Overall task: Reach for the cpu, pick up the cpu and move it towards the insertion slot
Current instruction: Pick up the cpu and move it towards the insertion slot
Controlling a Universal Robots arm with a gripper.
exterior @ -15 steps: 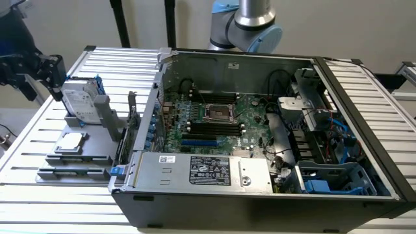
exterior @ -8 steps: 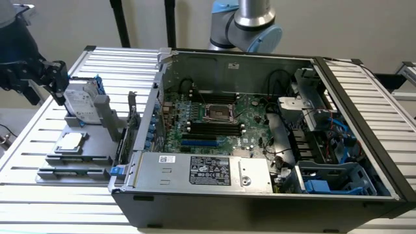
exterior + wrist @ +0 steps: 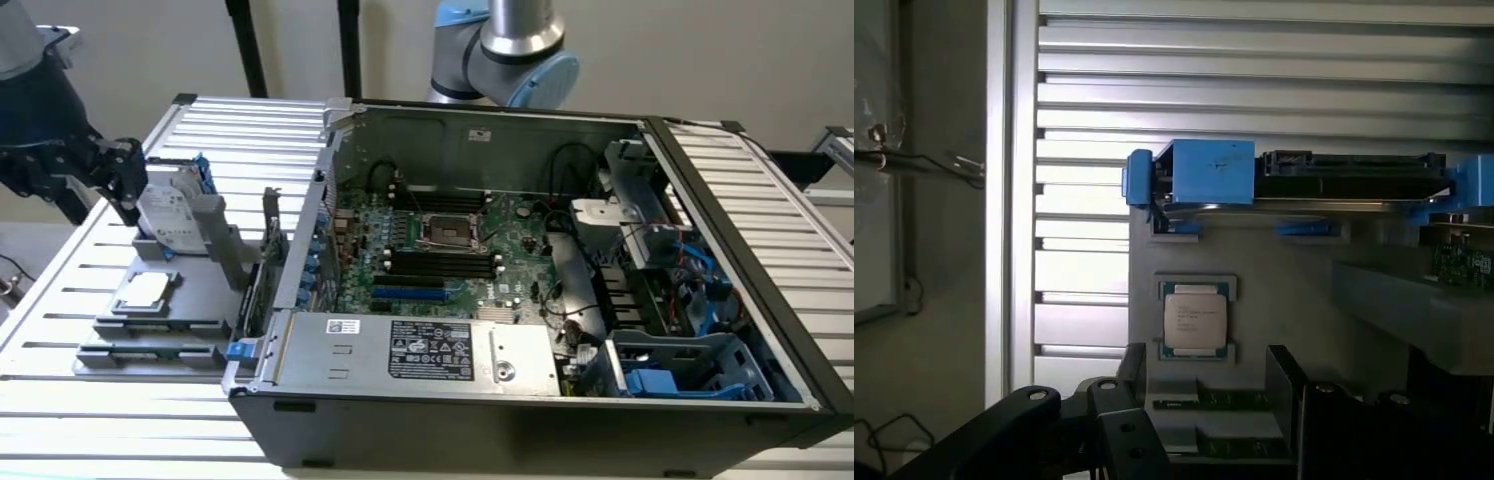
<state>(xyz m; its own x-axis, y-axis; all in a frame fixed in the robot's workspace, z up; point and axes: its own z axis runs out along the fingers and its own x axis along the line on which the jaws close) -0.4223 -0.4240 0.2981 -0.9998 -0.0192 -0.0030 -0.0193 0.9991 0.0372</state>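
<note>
On grey holder (image 3: 1284, 280): cpu (image 3: 1195, 318), flat square, pale silvery top; jaws wide apart, empty.

We find the exterior view lit softly and evenly; the slatted table (image 3: 174, 430) gleams in pale bands; the computer case (image 3: 400, 410) holds shade in its bays toward the exterior view's right; in the wrist view the slatted table (image 3: 1084, 200) burns to white glare beside the blue bracket (image 3: 1204, 170); the cpu (image 3: 1195, 318) sits in even light; the near foreground falls dark.
</note>
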